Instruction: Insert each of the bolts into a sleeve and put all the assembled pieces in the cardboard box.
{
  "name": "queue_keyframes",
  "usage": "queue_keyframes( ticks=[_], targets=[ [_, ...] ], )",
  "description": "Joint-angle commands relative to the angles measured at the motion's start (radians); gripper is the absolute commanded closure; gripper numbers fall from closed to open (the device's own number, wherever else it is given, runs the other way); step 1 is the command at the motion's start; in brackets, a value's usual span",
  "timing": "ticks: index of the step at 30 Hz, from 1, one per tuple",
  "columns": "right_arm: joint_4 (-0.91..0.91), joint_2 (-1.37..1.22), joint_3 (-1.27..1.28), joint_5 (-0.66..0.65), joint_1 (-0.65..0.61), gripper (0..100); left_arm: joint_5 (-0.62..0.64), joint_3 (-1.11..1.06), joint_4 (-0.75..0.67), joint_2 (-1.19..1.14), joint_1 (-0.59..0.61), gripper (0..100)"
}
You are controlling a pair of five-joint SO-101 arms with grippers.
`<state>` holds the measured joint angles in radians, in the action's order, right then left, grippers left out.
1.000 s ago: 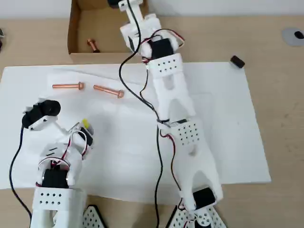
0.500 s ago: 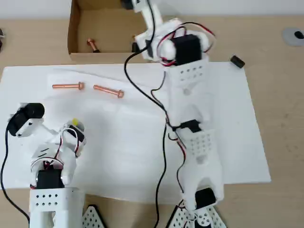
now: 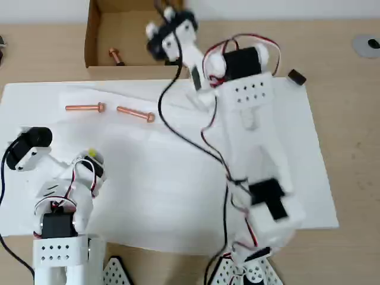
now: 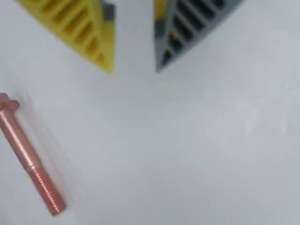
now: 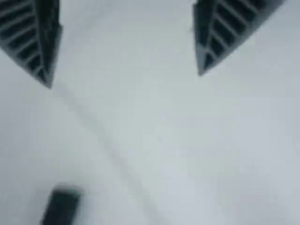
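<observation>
Right arm had drawn back from over the cardboard box (image 3: 90, 41) within the last second, elbow folded toward its base; right gripper (image 5: 124, 78) ended by the box's right-hand wall, jaws wide apart, nothing between them, white sheet (image 3: 154, 196) beyond them in its wrist view; judged a drop-off just finished and the arm free for the next piece; left arm had pulled in toward its own base; left gripper (image 4: 134, 70) sat low over the sheet, yellow and grey fingers a narrow way apart, holding nothing; a bolt (image 4: 29, 157) lay on the sheet off to one side of it, untouched; which of the two, could not tell; copper piece (image 3: 116, 56) lay inside the box near its left wall; first bolt (image 3: 85, 107) and second bolt (image 3: 136, 113) lay loose on the sheet, near each other, just outside the box's front wall; judged one delivered, two still to do

Hard to read: whether the copper piece wore a sleeve; small dark object (image 3: 295, 76) on the tabletop (image 3: 350, 119) by the sheet's far corner, perhaps a sleeve, too small to tell; dark blurred block (image 5: 61, 206) in the right wrist view, unidentified; box's far side cut off at the frame edge, its right part behind the right arm
</observation>
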<state>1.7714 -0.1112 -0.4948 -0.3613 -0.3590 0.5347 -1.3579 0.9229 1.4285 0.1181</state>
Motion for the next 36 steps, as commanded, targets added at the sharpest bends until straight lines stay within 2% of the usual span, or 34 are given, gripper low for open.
queue_keyframes(
  ticks=[1, 6, 11, 16, 20, 23, 26, 29, 36],
  targets=[
    [-0.017, 0.208, 0.206, -0.074, -0.004, 75.7, 0.003, 0.080, -0.005, -0.068, 0.011, 88],
    [-0.020, 0.335, 0.372, -0.092, 0.008, 75.6, 0.002, 0.250, 0.005, -0.300, 0.025, 84],
    [-0.060, 0.348, 0.409, -0.094, 0.108, 75.6, 0.002, 0.425, 0.032, -0.573, 0.038, 84],
    [-0.120, 0.236, 0.404, -0.187, 0.188, 75.5, 0.005, 0.589, 0.126, -0.797, 0.040, 85],
    [-0.160, 0.094, 0.400, -0.272, 0.220, 70.9, 0.006, 0.689, 0.129, -0.898, 0.084, 90],
    [-0.186, 0.028, 0.392, -0.301, 0.217, 70.1, 0.068, 0.741, 0.130, -0.949, 0.121, 90],
    [-0.212, -0.015, 0.332, -0.301, 0.217, 70.1, 0.138, 0.773, 0.129, -0.983, 0.157, 88],
    [-0.218, -0.065, 0.222, -0.318, 0.226, 70.1, 0.149, 0.772, 0.133, -1.012, 0.153, 83],
    [-0.175, -0.297, -0.159, -0.436, 0.389, 70.1, 0.144, 0.769, 0.169, -1.026, 0.152, 83]
  ],
)
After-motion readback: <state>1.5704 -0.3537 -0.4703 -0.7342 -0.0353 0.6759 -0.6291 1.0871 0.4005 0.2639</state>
